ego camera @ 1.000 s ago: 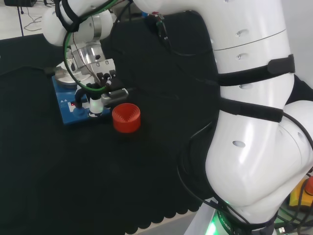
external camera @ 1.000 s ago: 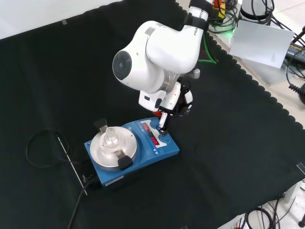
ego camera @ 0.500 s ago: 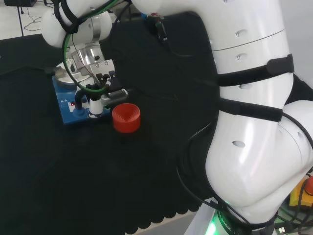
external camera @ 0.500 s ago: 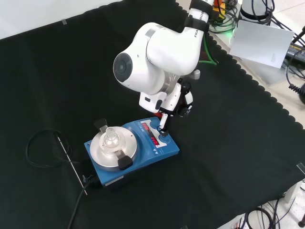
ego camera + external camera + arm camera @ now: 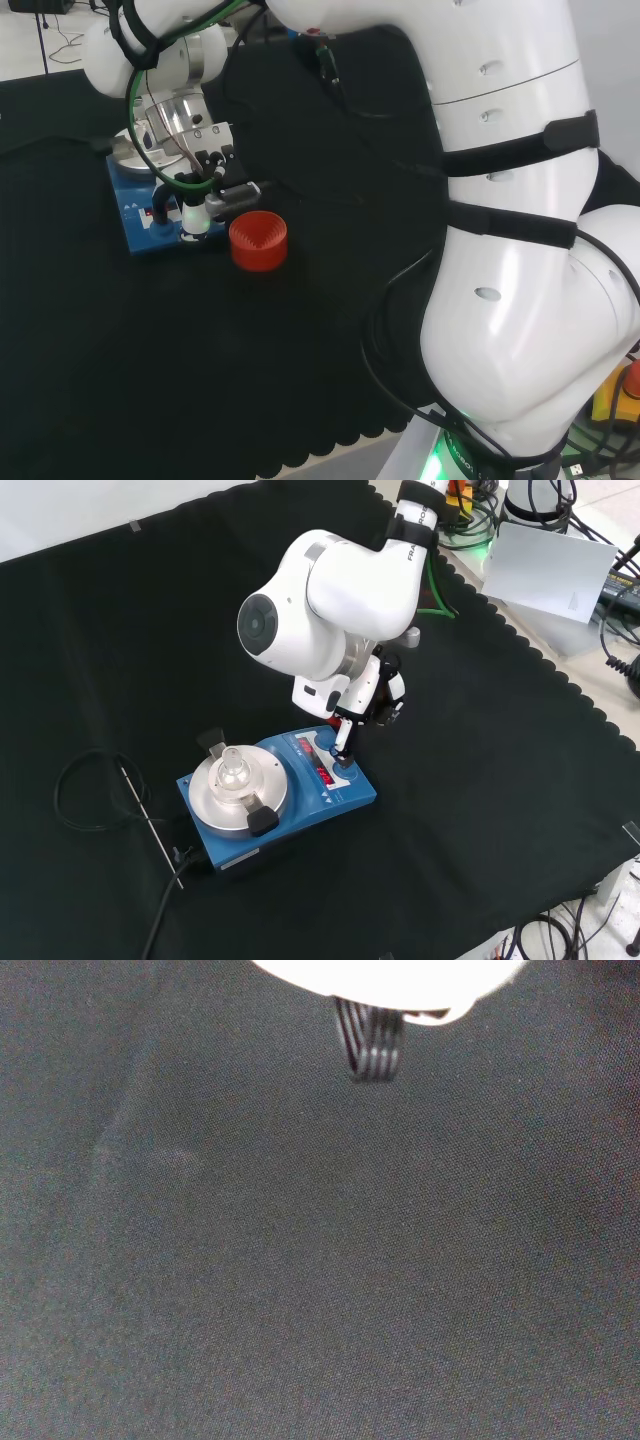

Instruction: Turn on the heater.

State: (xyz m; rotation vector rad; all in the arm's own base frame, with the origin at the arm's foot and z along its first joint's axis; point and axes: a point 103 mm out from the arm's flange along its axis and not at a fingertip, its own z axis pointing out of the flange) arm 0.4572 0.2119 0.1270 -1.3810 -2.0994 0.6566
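Note:
The heater (image 5: 262,832) is a blue box with a round silver plate (image 5: 215,798) and a front panel with red displays (image 5: 324,776). In the head view the heater (image 5: 140,228) lies at the left under the hand (image 5: 205,170). In the front view the hand (image 5: 366,692) hangs over the panel's right end. One straight finger (image 5: 342,742) points down with its tip on the control there. The other fingers look curled back. A blurred white part of the hand (image 5: 390,980) shows in the wrist view above black cloth.
A red ribbed ring (image 5: 258,241) stands on the cloth just right of the heater in the head view. A small clear glass piece (image 5: 231,770) sits on the plate between two black clamps. A thin rod (image 5: 145,820) and a coiled cable (image 5: 85,790) lie left of the heater.
The hand has barely shifted over the panel; its finger stays down on the control. Nothing else has moved.

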